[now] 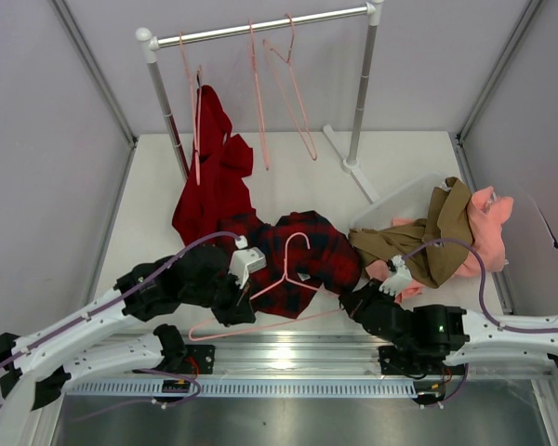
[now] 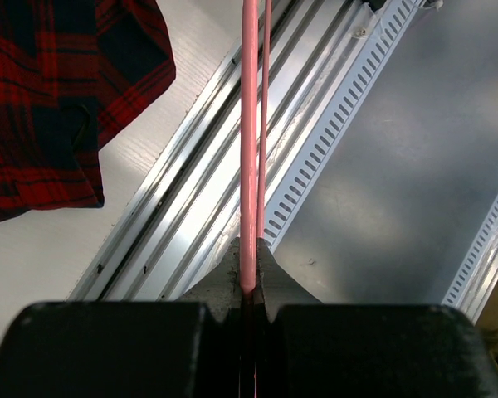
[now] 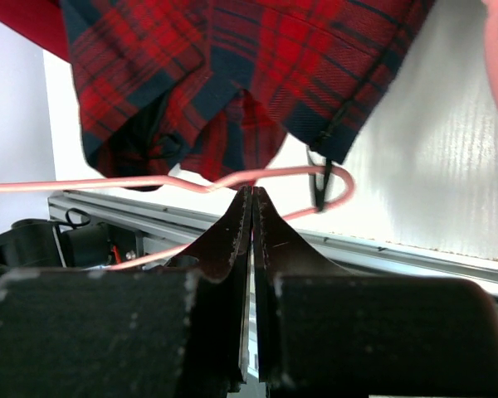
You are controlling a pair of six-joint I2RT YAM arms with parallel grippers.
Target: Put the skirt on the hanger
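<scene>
One skirt, then: where does it lie?

The skirt [image 1: 302,265] lies crumpled on the white table [image 1: 149,214], close to the front edge and about midway between the two arms. Its red and dark plaid is all bunched up.

And the hanger?

The pale-pink hanger [image 1: 279,321] is held up in the air, partly over the skirt. Its hook shows over the plaid cloth, and its long bottom bar runs above the table just in front of the skirt's near hem. The skirt is not yet on it.

Which arm has it?

The left gripper [image 2: 249,286] is clenched on the hanger. In its wrist view two thin pink rods run straight out from between the tips, over the metal rail [image 2: 199,215] at the table's near edge.

And the right one?

The right gripper [image 3: 251,195] is pressed closed, with nothing visible between its fingers. Its tips point at the skirt's near hem, and the hanger's pink wire crosses right at them; whether they touch it I cannot tell. A small dark loop at the hem hangs across that wire.

What lies around all this?

A plain red garment [image 1: 214,186] lies behind the skirt on the left, touching it and rising against the left post of a clothes rack [image 1: 260,28]. More pink hangers [image 1: 293,84] hang from the rack's bar. To the right, a heap of tan and pink clothes [image 1: 451,232] sits in a clear bin [image 1: 400,200], just beside the skirt's right edge.
</scene>
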